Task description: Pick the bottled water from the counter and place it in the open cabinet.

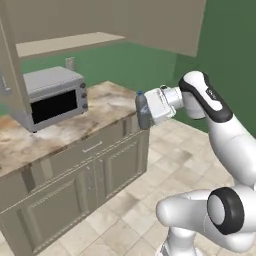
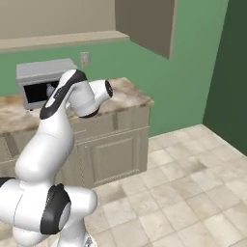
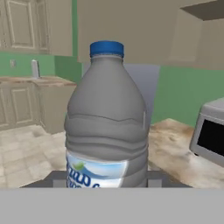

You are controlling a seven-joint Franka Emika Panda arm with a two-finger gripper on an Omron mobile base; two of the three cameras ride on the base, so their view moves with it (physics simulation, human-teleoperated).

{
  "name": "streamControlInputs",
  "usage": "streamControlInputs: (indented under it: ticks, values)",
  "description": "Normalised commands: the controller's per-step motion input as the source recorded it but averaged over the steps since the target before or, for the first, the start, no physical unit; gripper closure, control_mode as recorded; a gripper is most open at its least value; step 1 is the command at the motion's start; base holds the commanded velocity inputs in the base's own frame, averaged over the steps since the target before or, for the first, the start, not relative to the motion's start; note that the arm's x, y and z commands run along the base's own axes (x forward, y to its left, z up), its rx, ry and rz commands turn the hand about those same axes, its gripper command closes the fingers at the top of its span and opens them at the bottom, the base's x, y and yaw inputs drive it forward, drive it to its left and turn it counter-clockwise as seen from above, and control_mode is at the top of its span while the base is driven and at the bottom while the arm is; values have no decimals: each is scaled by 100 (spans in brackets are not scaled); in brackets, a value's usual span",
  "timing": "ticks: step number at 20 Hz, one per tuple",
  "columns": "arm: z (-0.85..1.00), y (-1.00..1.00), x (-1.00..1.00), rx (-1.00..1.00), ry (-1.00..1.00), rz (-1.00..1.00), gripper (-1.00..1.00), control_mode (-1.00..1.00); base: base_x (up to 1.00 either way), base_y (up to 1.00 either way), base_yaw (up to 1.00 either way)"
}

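Observation:
My gripper (image 1: 145,115) is shut on the bottled water (image 1: 142,109), a grey-blue bottle with a blue cap, and holds it upright. It hangs in the air just off the right end of the counter (image 1: 100,107), about level with the countertop. In the hand view the bottled water (image 3: 107,122) stands large and close, with my gripper (image 3: 106,179) around its label band and the fingertips (image 3: 59,179) showing at its sides. The open cabinet (image 1: 65,44) is higher up and to the left, its tan shelf bare and one door (image 1: 10,75) swung out.
A grey microwave (image 1: 52,97) stands on the counter under the cabinet shelf, left of the bottle. The cabinet's other door (image 2: 144,26) juts out at the upper right. Tiled floor (image 1: 135,200) lies in front of the base cabinets.

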Motion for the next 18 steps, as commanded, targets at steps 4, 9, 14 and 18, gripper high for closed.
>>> streamControlInputs:
  ticks: [4, 9, 14, 18]
  values:
    - [0, 0, 0, 0, 0, 0, 100, 100, 91, -1, 50]
    - [0, 0, 0, 0, 0, 0, 100, 100, 90, -23, 45]
    - [0, 0, 0, 0, 0, 0, 100, 100, 58, -45, 32]
    - [0, 0, 0, 0, 0, 0, 100, 100, 37, -44, 24]
